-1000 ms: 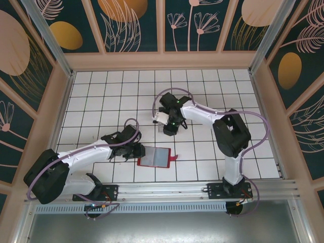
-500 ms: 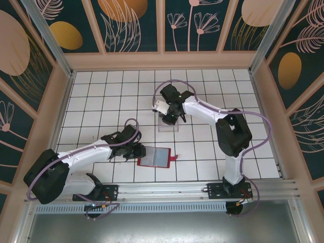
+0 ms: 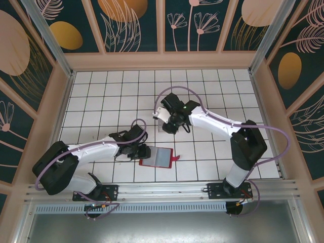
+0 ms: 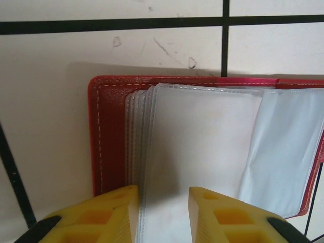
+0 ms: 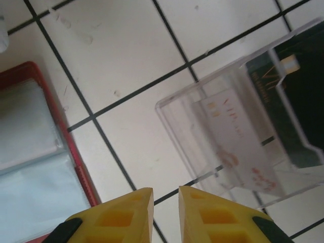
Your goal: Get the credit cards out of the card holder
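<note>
The card holder (image 3: 157, 157) lies open and flat on the white tiled surface (image 3: 101, 101), towards the near side and between the two arms, with its small red tab (image 3: 175, 158) sticking out on the right. Its clear plastic sleeves (image 4: 202, 152) are fanned out over the red cover.

The left claw (image 4: 163, 195) sits at the left edge of the card holder. Its yellow fingers (image 4: 119, 212) are partly open, one on either side of the sleeve edges. The top sleeve lies flat in the gap between them, and nothing is visibly pinched.

Just beyond the card holder, with a strip of bare tile between them, stands a clear plastic box (image 5: 187, 121). The credit cards (image 5: 298, 96) are inside it. One dark card lies at the far end, and a second one beside it looks pale through the plastic and carries some lettering too blurred to read.

The right claw (image 5: 166, 195) hangs above the surface between the card holder and the box. Only a narrow slit separates its fingers, and it holds nothing.
</note>
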{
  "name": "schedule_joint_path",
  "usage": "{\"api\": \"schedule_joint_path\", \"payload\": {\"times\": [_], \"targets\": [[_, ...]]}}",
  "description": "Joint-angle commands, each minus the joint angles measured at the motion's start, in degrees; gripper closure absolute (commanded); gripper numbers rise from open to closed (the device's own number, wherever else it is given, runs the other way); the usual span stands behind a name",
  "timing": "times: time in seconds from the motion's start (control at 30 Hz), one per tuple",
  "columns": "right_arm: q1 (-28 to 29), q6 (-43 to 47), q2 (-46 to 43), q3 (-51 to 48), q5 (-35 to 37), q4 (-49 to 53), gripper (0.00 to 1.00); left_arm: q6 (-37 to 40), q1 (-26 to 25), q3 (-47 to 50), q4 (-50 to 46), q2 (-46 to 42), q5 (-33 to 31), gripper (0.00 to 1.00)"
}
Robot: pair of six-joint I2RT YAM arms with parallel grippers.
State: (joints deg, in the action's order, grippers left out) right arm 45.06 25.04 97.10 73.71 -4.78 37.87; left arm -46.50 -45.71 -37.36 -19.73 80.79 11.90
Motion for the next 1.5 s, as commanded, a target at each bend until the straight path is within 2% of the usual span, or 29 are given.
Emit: {"api": "schedule_joint_path", "payload": {"times": [0.0,0.1,0.4,0.67,0.8,1.03,1.2,1.3,1.47], "targets": [[0.4,-2.9,-3.5,-1.7,-0.5,-1.1,0.79,0.8,-0.6,-2.5,-2.5,0.8,-1.1,0.66],[0.4,-4.8,-5.1,-3.4,-0.5,-2.2,0.79,0.8,-0.7,-4.0,-4.7,0.0,-3.3,0.63],[0.4,-14.5,-10.8,-10.2,-0.1,-7.4,0.79,1.3,-2.0,-5.7,-3.6,4.1,-1.6,0.62],[0.3,-31.2,-15.3,-16.5,5.4,-12.9,0.75,1.6,-2.6,-6.1,-2.2,7.9,0.0,0.62],[0.2,-43.5,-17.0,-19.7,5.9,-15.4,0.76,1.8,-3.0,-7.2,-1.9,8.5,0.5,0.62],[0.2,-60.7,-15.6,-25.1,-3.5,-18.7,0.81,0.7,-3.6,-7.0,2.1,9.1,4.1,0.64],[1.5,-69.0,-16.7,-30.4,-11.6,-26.3,0.81,-0.8,-3.7,-4.8,5.9,8.8,6.1,0.72],[2.2,-71.8,-15.9,-32.2,-14.0,-29.5,0.81,-1.5,-3.7,-3.6,8.0,8.8,7.1,0.79],[3.1,-72.3,-12.2,-31.5,-15.6,-30.4,0.80,-1.8,-3.6,-2.6,9.3,8.9,7.5,0.83]]}}
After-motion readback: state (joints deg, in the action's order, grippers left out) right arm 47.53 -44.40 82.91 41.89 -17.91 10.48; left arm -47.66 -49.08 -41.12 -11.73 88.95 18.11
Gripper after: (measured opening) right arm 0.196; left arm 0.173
